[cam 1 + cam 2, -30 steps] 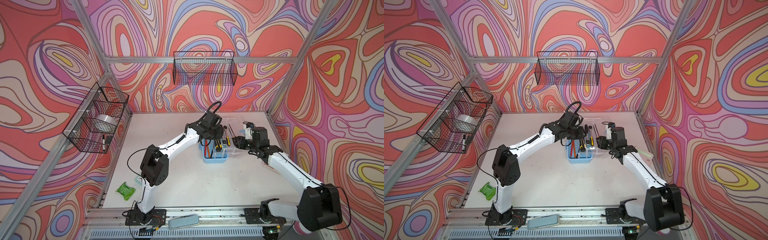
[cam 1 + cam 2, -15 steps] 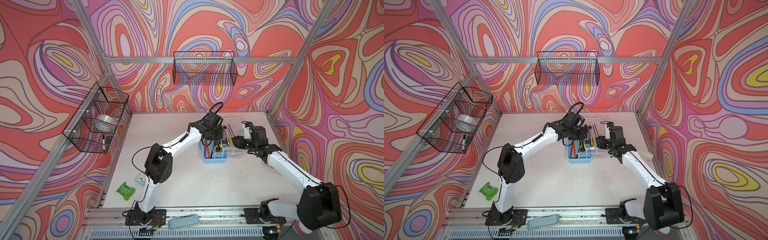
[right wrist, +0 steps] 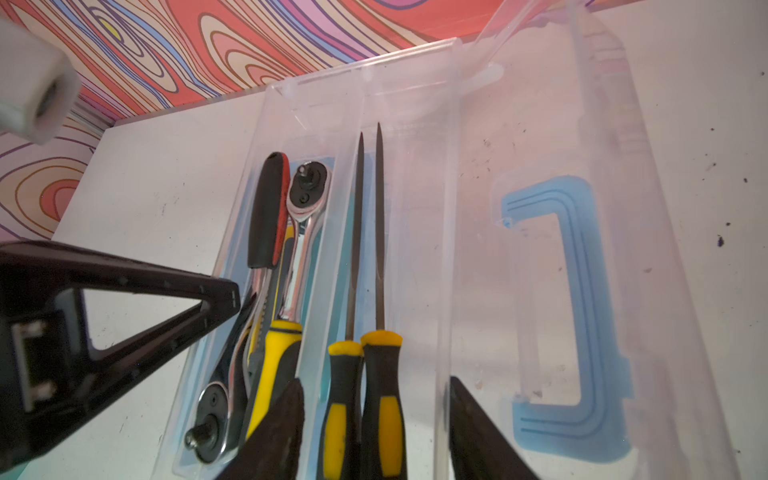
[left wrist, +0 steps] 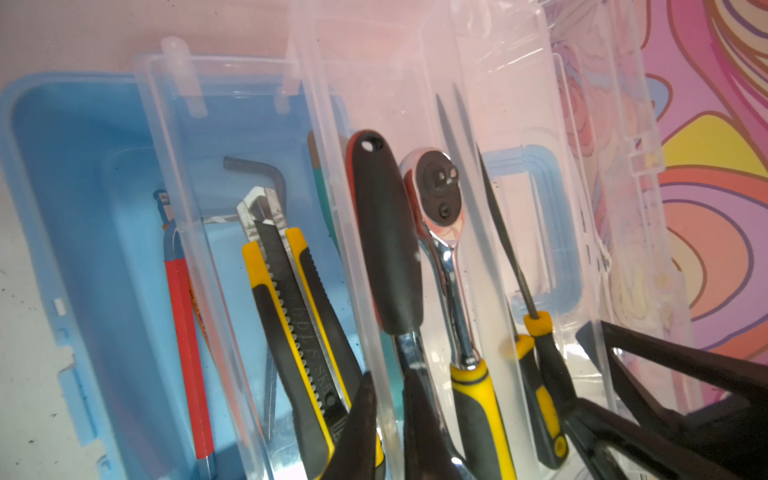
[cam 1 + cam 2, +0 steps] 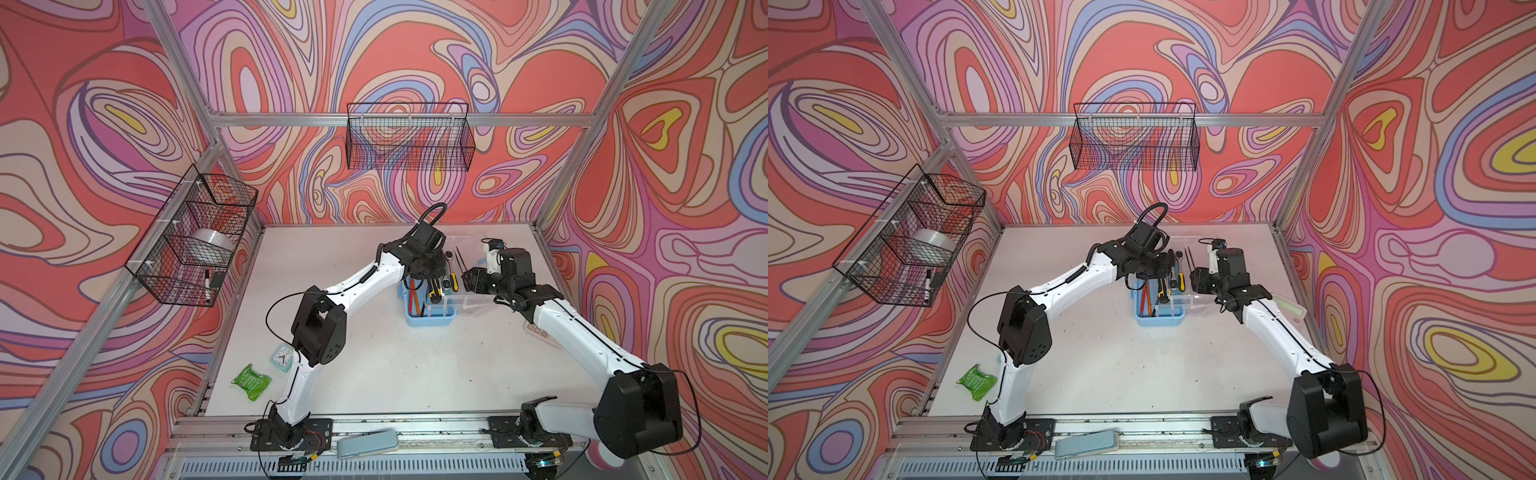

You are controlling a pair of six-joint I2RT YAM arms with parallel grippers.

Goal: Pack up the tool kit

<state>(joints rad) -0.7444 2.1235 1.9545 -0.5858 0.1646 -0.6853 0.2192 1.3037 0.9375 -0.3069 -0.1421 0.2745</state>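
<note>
**Tool kit at mid-table: condition and clearances**

The tool kit stands in the far middle of the white table (image 5: 374,374), between the two arms. Its case (image 5: 430,323) is a light blue rectangular tub with rounded corners. A clear tray (image 3: 316,104) with long compartments lies over the case. Whether it is fully seated cannot be told. The clear lid (image 3: 540,137), with its blue C-shaped handle (image 3: 582,299), lies open beside the tray, on the right in both top views.

Contents:
- **In the tub:** a yellow-and-black utility knife (image 4: 291,316), a hex key (image 4: 259,168) and a red-handled tool (image 4: 185,324).
- **In the tray:** a red-and-black ratchet (image 4: 386,249), a chrome ratchet (image 4: 439,195) and two screwdrivers (image 3: 360,249) side by side.

Grippers:
- **Left gripper (image 4: 388,399):** at the far end of the case. Its jaws are almost pressed together and pinch a wall of the clear tray.
- **Right gripper (image 3: 375,382):** its jaws are spread and straddle the screwdriver handles and one tray wall. Contact cannot be told.

Clearances:
- **Front:** bare table runs from the case to the near rail.
- **Left:** a broad open strip reaches the table edge. A green packet (image 5: 251,381) and a small clock (image 5: 282,357) lie near the front left edge, well apart from the case.
- **Right:** the lid and the right arm fill the room. A calculator (image 5: 542,334) lies near the right edge, partly under that arm.
- **Rear:** a narrow strip of table separates the kit from the back wall.
</note>
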